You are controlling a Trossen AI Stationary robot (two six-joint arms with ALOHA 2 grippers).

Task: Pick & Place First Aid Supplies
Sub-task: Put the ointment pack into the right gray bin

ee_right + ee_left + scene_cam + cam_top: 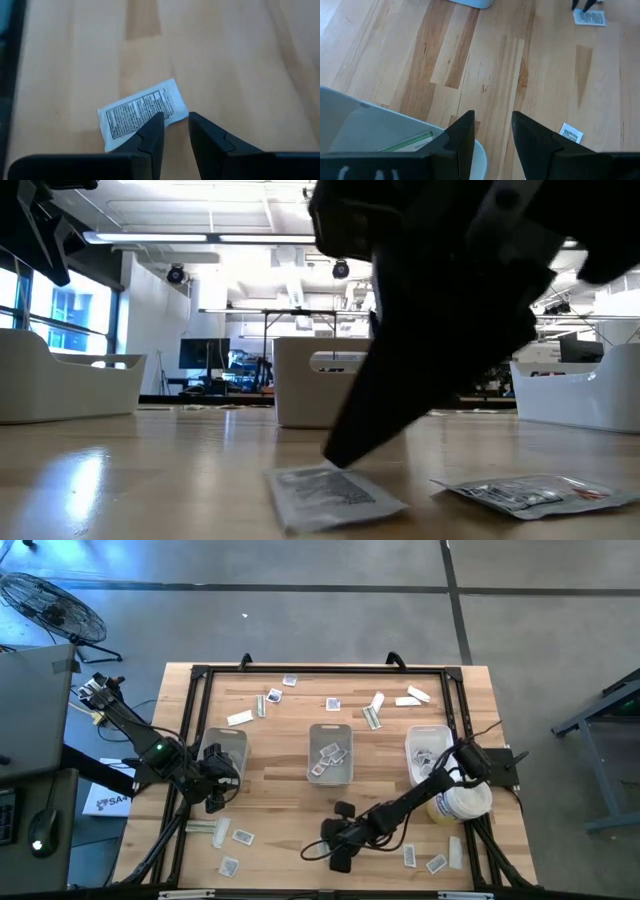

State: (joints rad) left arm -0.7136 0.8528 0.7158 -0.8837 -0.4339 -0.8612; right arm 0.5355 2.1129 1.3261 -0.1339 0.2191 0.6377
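The table (pixel 290 730) is pale wood with long brown streaks in the grain, and it has a thin black frame around it. 3 small plastic trays with round corners sit across the middle: a grey one on the left (pixel 228 748), a grey one in the centre (pixel 331 730) and a white one on the right (pixel 426 735). A round white tub (pixel 462 802) stands near the white tray.

The first aid packets are small, flat and thin. Some lie at the far side (pixel 372 712), some at the near left (pixel 229 835) and near right (pixel 436 862), and a few lie in the centre tray.

The right gripper (pixel 175 125) is low over the near middle of the table. Its 2 dark fingers are a little apart and hold nothing. The tips sit right at the edge of a white oblong packet (pixel 142 114) with tiny black print that is too small to read.

The left gripper (pixel 492 131) is over the near rim of the left tray. Its fingers are apart and empty. A white wrapper with a green stripe (pixel 405 144) lies in that tray.
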